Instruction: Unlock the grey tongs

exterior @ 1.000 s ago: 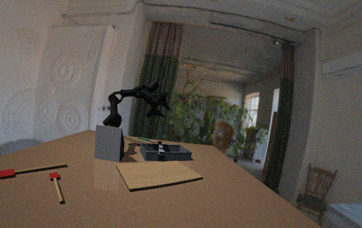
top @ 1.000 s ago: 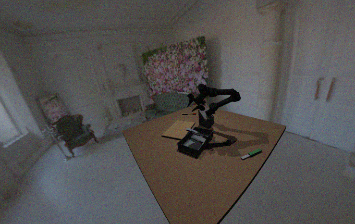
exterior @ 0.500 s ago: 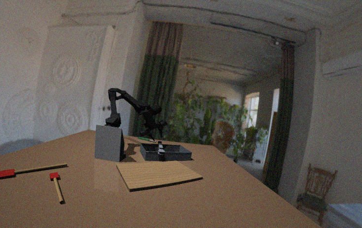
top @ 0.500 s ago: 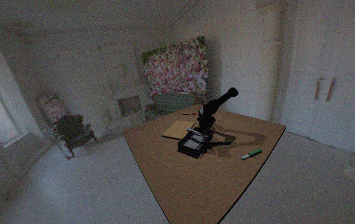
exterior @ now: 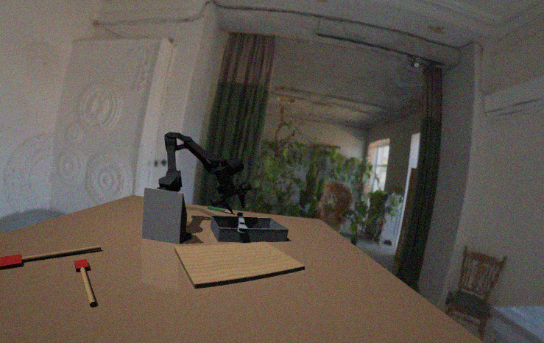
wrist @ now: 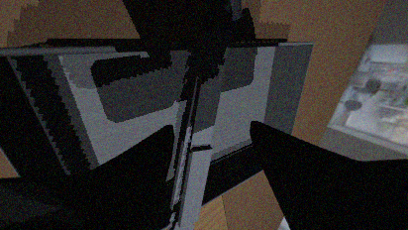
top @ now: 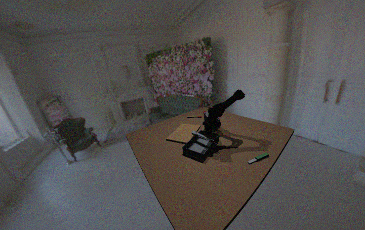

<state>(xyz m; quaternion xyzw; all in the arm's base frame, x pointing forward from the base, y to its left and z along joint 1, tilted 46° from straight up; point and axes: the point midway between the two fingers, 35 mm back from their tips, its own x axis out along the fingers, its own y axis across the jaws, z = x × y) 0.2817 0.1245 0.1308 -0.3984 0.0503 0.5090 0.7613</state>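
Note:
The grey tongs lie closed across the dark roasting tin, one end reaching past the rim on the board side. My gripper is open and empty, fingers pointing down, a little above the tin. In the wrist view the fingertips stand on either side of the tongs' line, with the tongs nearer the left finger. The lock near the hinge cannot be made out. The wooden board lies flat beside the tin.
A grey block stands by the arm's base. Two red-headed tools with wooden handles, one long and one short, lie beyond the board. A green-handled tool lies on the other side of the tin.

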